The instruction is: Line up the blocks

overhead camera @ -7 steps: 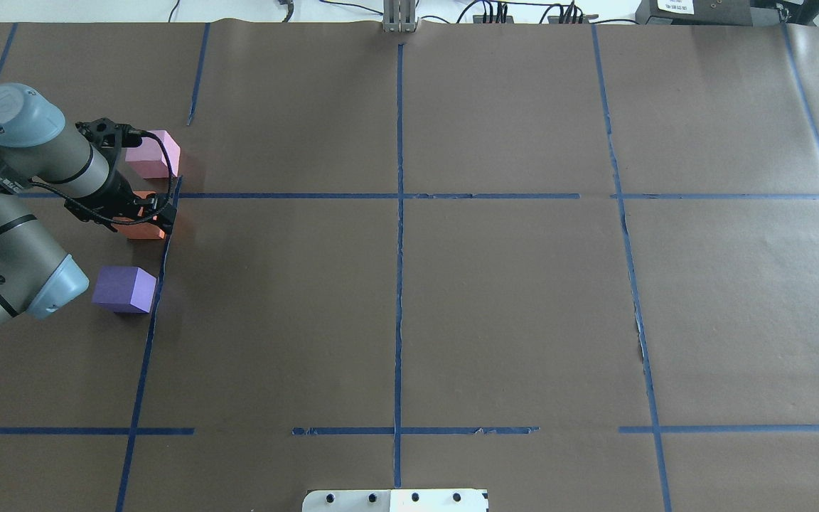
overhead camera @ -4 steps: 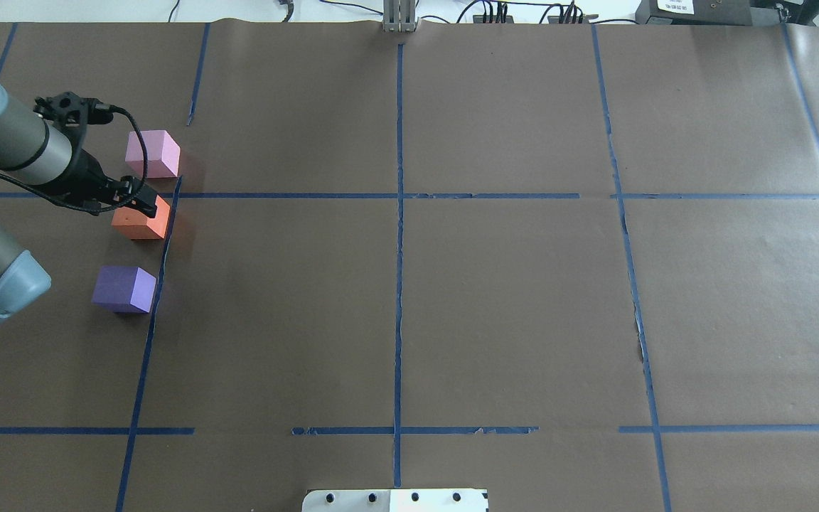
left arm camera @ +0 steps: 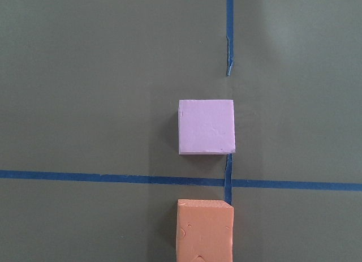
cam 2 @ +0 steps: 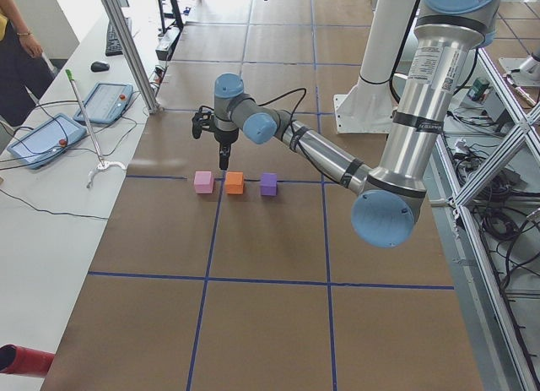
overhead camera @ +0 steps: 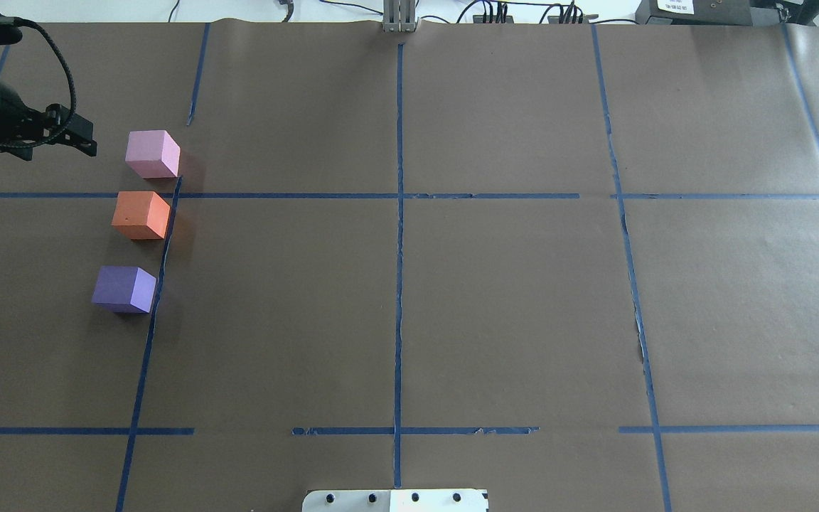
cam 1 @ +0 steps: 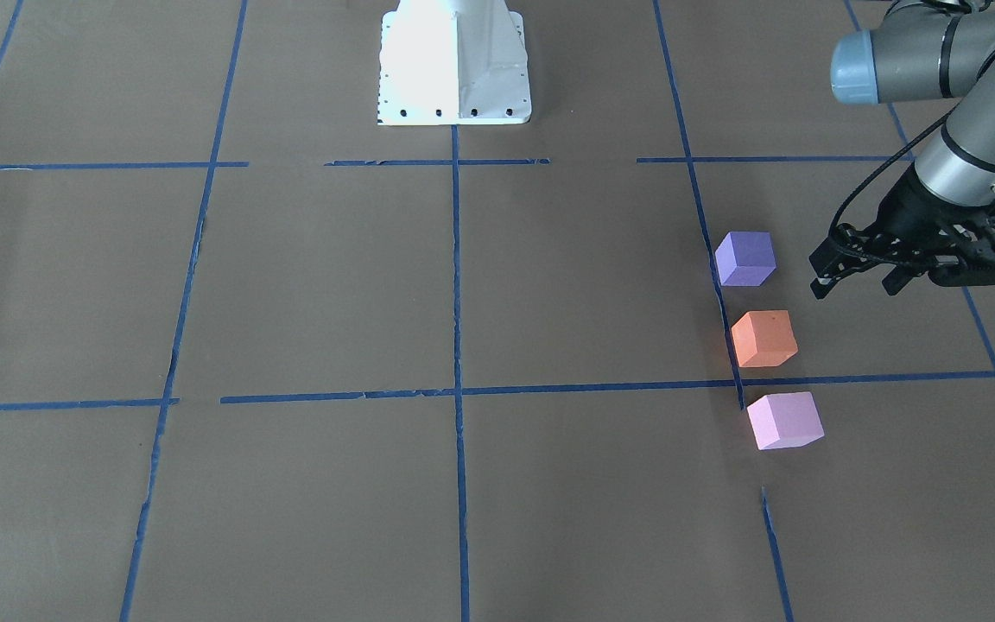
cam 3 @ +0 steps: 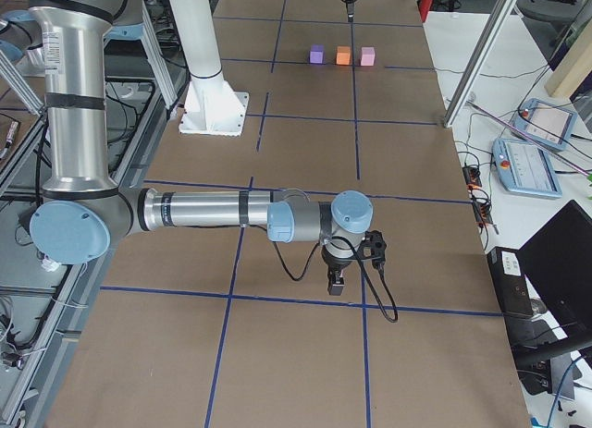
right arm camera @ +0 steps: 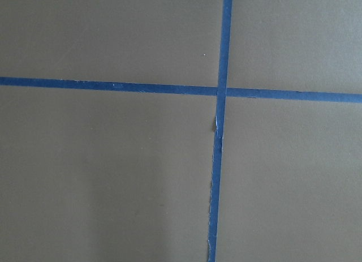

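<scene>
Three blocks stand in a row on the brown table at my left: the pink block [overhead camera: 152, 153], the orange block [overhead camera: 141, 215] and the purple block [overhead camera: 124, 289]. They stand apart, beside a blue tape line. The front view shows the purple block [cam 1: 745, 257], the orange block [cam 1: 763, 338] and the pink block [cam 1: 784, 420]. My left gripper [cam 1: 856, 281] is open and empty, raised above the table beside the row, also in the overhead view [overhead camera: 57, 146]. The left wrist view shows the pink block [left arm camera: 206, 127] and the orange block [left arm camera: 205, 229]. My right gripper [cam 3: 337, 282] hangs far from them, empty; I cannot tell whether it is open.
Blue tape lines [overhead camera: 399, 249] divide the brown paper into a grid. The white robot base plate [cam 1: 454, 65] stands at the middle of the near edge. A side table with tablets [cam 2: 51, 138] and a person [cam 2: 17, 45] lie beyond the far edge.
My left gripper has let go of the orange block, risen, and drawn back toward the far left. The orange block stays between the pink and purple ones.
</scene>
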`<state>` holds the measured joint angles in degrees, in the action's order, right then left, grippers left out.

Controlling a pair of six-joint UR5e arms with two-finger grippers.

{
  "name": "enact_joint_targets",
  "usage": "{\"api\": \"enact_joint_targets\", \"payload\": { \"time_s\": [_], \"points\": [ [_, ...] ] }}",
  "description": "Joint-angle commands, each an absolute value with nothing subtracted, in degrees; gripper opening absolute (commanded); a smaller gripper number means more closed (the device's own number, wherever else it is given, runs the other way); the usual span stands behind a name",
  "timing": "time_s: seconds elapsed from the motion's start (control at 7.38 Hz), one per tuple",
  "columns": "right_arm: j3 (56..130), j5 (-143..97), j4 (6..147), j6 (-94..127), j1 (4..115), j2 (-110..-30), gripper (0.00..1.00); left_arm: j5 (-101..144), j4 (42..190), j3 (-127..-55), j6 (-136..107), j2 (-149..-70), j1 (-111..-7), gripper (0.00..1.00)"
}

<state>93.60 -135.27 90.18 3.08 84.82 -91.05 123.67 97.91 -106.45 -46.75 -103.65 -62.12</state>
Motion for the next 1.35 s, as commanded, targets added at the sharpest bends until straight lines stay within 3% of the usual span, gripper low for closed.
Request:
{"api": "enact_joint_targets", "payload": {
  "time_s": [0.0,0.81,1.22],
  "points": [
    [93.6,-135.3,90.2,3.1,84.8,-91.1,1.0,127.0,97.2,-105.7,-37.1,-103.1,-63.1,1.0],
    [93.6,-135.3,90.3,3.1,84.8,-91.1,1.0,133.9,94.7,-86.7,6.2,-98.5,-91.8,0.99],
    [93.6,-135.3,90.2,3.1,84.8,-91.1,1.0,133.9,85.4,-86.4,6.2,-98.5,-95.2,0.99]
  ]
}}
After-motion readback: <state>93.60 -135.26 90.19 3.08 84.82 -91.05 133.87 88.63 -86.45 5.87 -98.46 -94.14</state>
